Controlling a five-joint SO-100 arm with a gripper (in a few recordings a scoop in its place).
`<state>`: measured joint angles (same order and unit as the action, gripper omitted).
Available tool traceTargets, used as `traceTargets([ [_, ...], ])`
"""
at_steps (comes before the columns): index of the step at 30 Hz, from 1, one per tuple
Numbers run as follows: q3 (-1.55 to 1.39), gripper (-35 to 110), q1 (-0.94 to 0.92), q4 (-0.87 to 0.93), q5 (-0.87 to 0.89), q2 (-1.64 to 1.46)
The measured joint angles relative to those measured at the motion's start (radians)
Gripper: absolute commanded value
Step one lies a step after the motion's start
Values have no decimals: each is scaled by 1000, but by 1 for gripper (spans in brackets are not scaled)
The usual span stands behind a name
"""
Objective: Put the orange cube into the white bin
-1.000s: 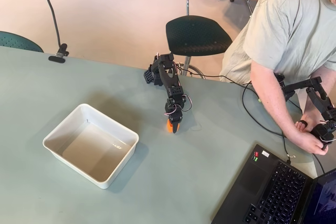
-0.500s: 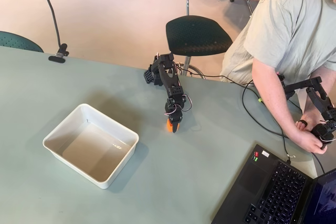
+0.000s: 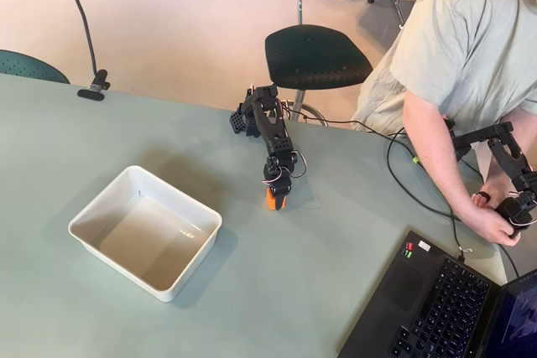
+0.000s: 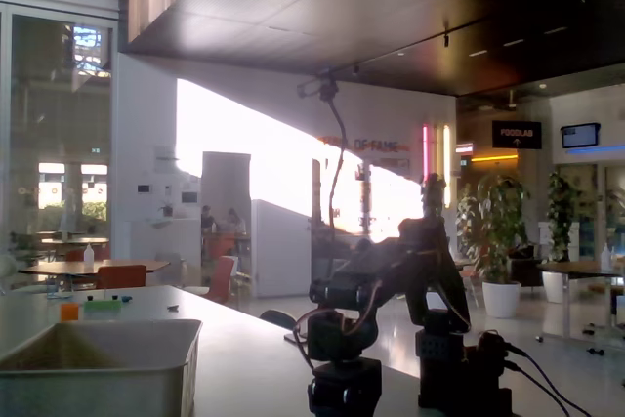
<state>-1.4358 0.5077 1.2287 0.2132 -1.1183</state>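
Tool (image 3: 276,199) down on table, closed around orange cube (image 3: 273,200), white bin (image 3: 88,211) apart at left, "FOODLAB" sign (image 4: 516,133) behind

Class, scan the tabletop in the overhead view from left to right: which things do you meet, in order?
White bin → pincer down at the orange cube → laptop.

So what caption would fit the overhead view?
Small black arm, jaws lowered around the orange cube on the table, white bin waiting empty nearby.
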Motion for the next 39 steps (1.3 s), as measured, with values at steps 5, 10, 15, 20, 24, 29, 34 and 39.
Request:
traceTargets([
  [5, 74, 29, -34, 0, 0, 0],
  [10, 170, 29, -110, 2, 0, -81],
  [15, 293, 29, -198, 2, 0, -245],
  [20, 499, 29, -365, -6, -3, -331],
  [24, 652, 29, -518, -64, -38, -282],
  [29, 730, 29, -681, -204, -97, -107],
  [34, 733, 30, -778, -407, -106, 60],
  [39, 732, 31, -796, -591, -106, 156],
])
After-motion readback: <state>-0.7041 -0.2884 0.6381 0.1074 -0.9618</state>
